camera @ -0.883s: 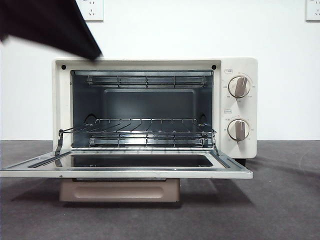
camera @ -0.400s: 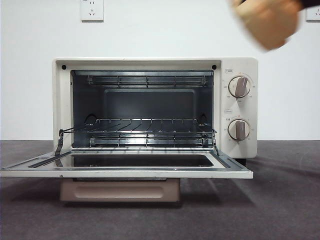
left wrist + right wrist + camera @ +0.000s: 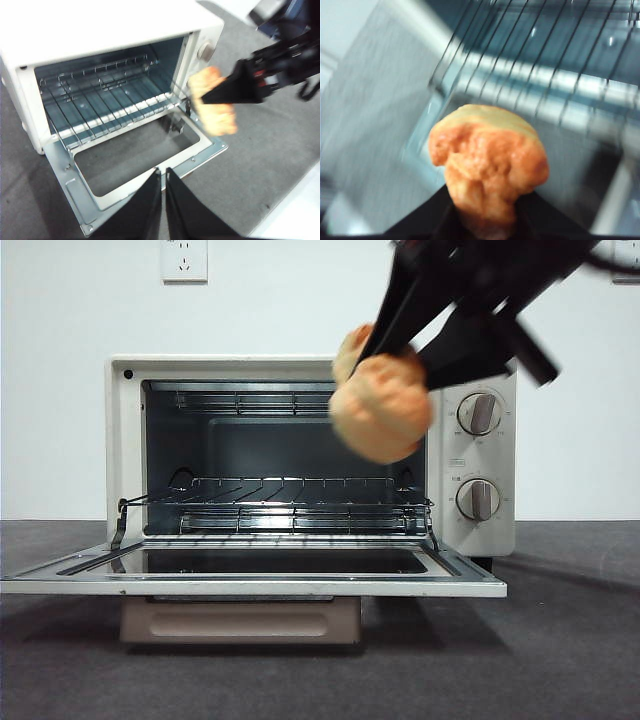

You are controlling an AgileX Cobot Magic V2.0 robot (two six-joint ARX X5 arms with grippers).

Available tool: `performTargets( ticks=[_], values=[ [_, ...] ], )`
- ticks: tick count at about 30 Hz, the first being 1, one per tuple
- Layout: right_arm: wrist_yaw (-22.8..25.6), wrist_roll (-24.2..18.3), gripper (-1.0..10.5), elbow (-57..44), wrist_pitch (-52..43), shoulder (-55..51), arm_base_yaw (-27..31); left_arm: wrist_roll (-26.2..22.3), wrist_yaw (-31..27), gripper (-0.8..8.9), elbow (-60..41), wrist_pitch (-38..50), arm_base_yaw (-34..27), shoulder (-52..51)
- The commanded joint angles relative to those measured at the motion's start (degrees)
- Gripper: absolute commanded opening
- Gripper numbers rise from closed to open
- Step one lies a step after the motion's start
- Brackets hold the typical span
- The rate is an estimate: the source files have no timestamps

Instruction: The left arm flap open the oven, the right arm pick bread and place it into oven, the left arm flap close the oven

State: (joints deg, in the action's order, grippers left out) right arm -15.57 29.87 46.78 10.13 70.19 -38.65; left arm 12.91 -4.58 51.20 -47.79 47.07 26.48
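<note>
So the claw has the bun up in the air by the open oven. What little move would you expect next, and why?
Probably the right claw should carry the bread inward and down toward the wire rack. The oven door lies flat open, the rack is bare, and the bread hangs in front of the opening, above the rack. The left claw waits above the door, shut.

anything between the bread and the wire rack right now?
Nothing. In the front view the bread, held by the right gripper, hangs above the wire rack with only open air between; the oven door lies flapped down.
</note>
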Motion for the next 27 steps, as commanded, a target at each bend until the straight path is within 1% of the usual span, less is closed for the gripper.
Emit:
performTargets(
  ticks=[1,5,10,16,19,23,27],
  values=[
    [1.6,3.3,0.9,1.0,-6.6,3.8,-0.5,0.2,-0.2,0.16,1.2,0.7,0.6,-0.6],
    [5.6,6.1,0.9,1.0,-12.8,8.4,-0.5,0.2,-0.2,0.18,1.2,0.7,0.6,-1.0],
    [8.4,6.8,0.9,3.4,-17.2,13.8,-0.5,0.2,-0.1,0.19,1.2,0.6,0.6,-1.0],
    [11.1,7.1,0.9,9.0,-17.3,19.8,-0.5,-0.1,-0.1,0.19,1.3,-0.3,0.6,-1.1],
    [13.4,8.4,0.9,11.0,-16.4,21.9,-0.5,-0.3,-0.1,0.19,1.3,-1.2,0.6,-1.1],
    [15.6,8.5,0.9,12.2,-16.5,23.6,-0.5,-0.7,-0.2,0.19,1.3,-1.6,0.6,-1.1],
    [16.3,8.7,1.0,12.3,-16.5,24.1,-0.5,-1.7,-0.2,0.19,1.3,-1.6,0.6,-1.1]
  ],
)
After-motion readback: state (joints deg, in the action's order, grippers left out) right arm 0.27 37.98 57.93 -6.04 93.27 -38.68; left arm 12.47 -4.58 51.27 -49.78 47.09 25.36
